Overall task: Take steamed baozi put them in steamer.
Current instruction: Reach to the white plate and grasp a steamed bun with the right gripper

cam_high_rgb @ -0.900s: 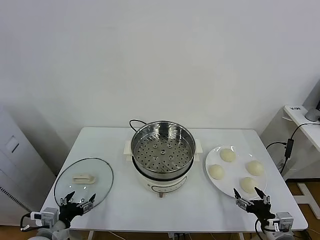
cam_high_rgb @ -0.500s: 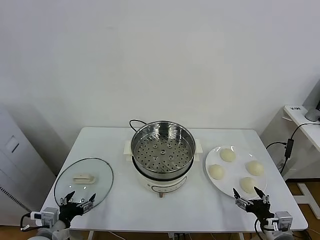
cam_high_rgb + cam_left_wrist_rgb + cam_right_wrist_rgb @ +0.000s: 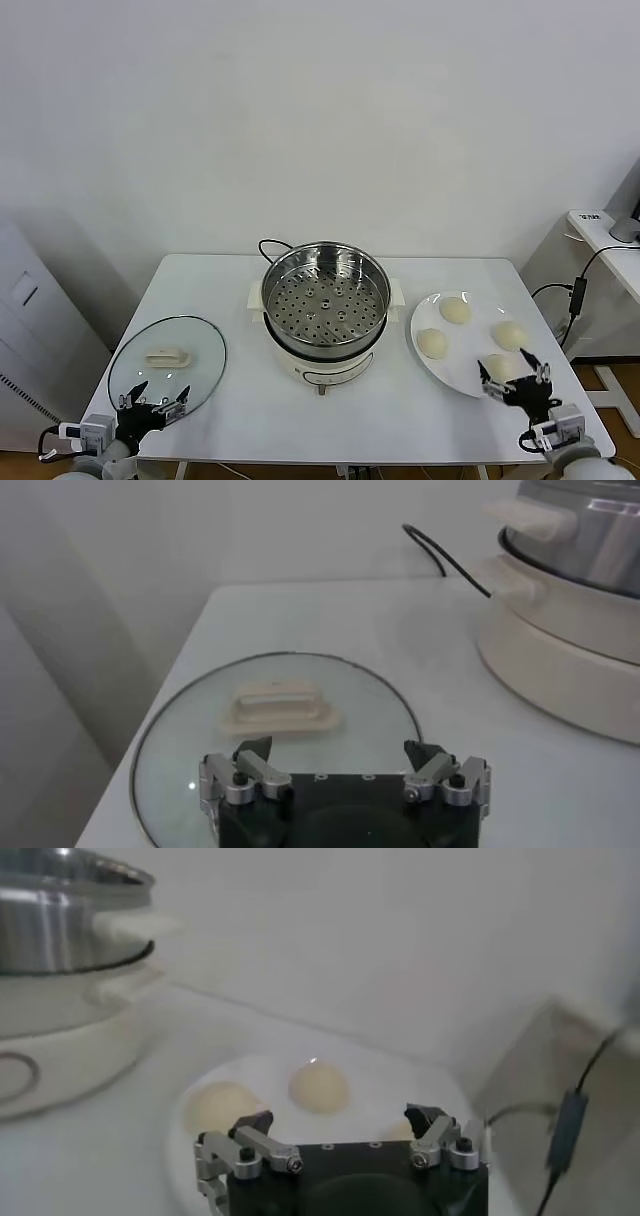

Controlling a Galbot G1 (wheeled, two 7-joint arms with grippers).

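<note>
Head view: white rectangular table (image 3: 230, 400) before a plain white wall (image 3: 320, 110). Grey cabinet (image 3: 30, 330) at the robot's left edge, a second white desk (image 3: 605, 235) with a dangling black cable (image 3: 572, 290) at the robot's right. Centred on the table, the steamer (image 3: 326, 310): shiny perforated steel basket on a white cooker base, basket empty, black cord (image 3: 272, 245) curling behind. Glass lid (image 3: 168, 362) with cream handle lying flat near the left front corner. White plate (image 3: 440, 365) just beside the steamer on the right, carrying four steamed baozi (image 3: 455, 310), none touching another. Left gripper (image 3: 152, 405) low at the front edge, over the lid's near rim, fingers spread, nothing between them. Right gripper (image 3: 515, 377) over the plate's front part, at the nearest bun, fingers spread wide, nothing pinched.

Left wrist view: left gripper (image 3: 345, 770) with fingers splayed apart and empty, above the glass lid (image 3: 190, 730); cream handle (image 3: 280, 705) just ahead. Steamer (image 3: 570, 590) off to one side on bare white tabletop (image 3: 330, 615), cord (image 3: 440, 550) trailing behind it.

Right wrist view: right gripper (image 3: 345, 1138) with fingers wide apart and empty, hovering over the plate (image 3: 400, 1073). Two steamed baozi (image 3: 318, 1088) visible beyond the fingers. Steamer (image 3: 60, 978) beside the plate, white wall (image 3: 400, 918) behind, cable (image 3: 575, 1118) at the desk side.
</note>
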